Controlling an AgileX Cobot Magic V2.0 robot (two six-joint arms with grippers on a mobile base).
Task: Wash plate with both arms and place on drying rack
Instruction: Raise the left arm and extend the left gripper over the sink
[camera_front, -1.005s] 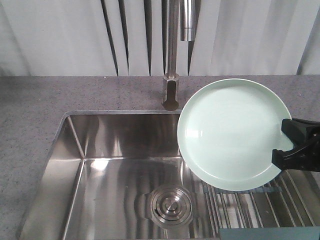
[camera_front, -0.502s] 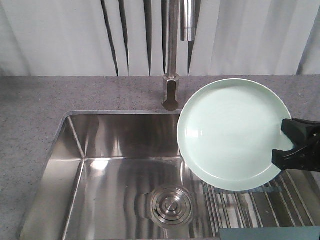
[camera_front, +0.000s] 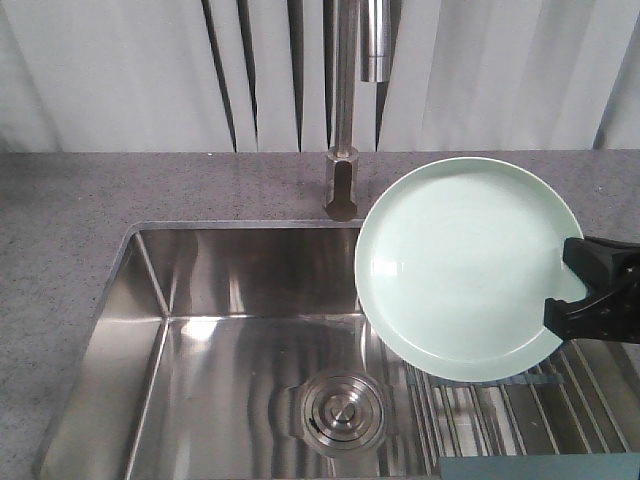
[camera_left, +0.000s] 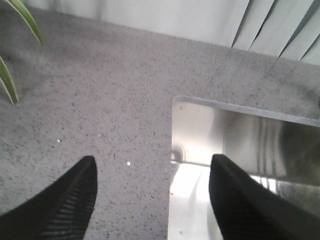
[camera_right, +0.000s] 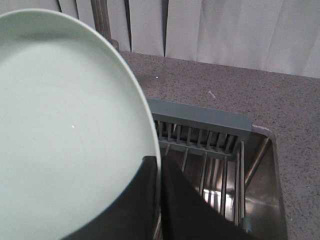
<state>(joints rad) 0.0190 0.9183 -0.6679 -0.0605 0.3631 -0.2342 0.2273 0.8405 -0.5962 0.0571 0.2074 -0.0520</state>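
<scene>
The pale mint-green plate (camera_front: 465, 265) hangs tilted above the right half of the sink, facing the front camera. My right gripper (camera_front: 575, 290) is shut on the plate's right rim, one finger on each face; in the right wrist view the plate (camera_right: 65, 125) fills the left side with the gripper (camera_right: 159, 167) pinching its edge. Below the plate lies the drying rack (camera_front: 520, 410), its steel rods and grey slatted end (camera_right: 200, 125) across the sink's right part. My left gripper (camera_left: 152, 167) is open over the counter beside the sink's left corner, holding nothing.
The steel sink (camera_front: 140, 290) has a round drain (camera_front: 340, 410) at its bottom. A tall faucet (camera_front: 345, 110) stands behind it on the grey speckled counter (camera_front: 70, 200). Green plant leaves (camera_left: 12, 50) show at the far left in the left wrist view.
</scene>
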